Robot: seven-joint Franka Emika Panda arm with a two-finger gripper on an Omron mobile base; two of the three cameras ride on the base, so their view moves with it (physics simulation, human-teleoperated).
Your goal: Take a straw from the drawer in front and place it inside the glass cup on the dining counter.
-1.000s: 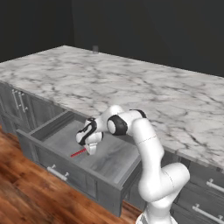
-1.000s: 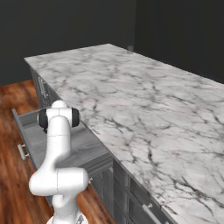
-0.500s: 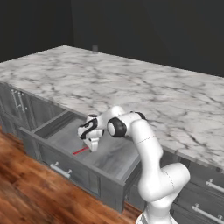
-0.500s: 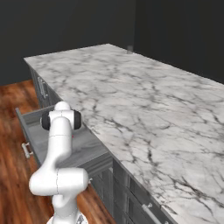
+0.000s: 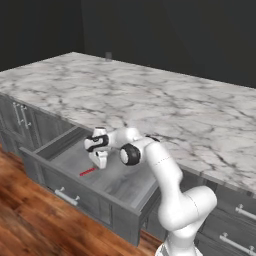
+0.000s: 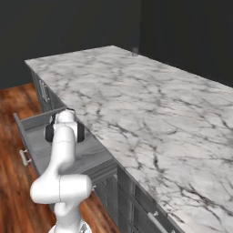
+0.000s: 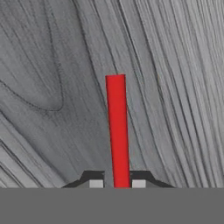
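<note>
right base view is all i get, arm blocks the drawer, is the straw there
Observer: Yes, the straw lies on the drawer floor, under the gripper.
Operator: jaws on it?
Observer: The hand view has the straw running straight between the two fingertips, jaws closed in beside it.
Operator: lifted yet?
Observer: Not visibly; in the left base view its free end sits low against the drawer floor.

The open drawer (image 5: 125,192) carries the red straw (image 5: 87,172).
</note>
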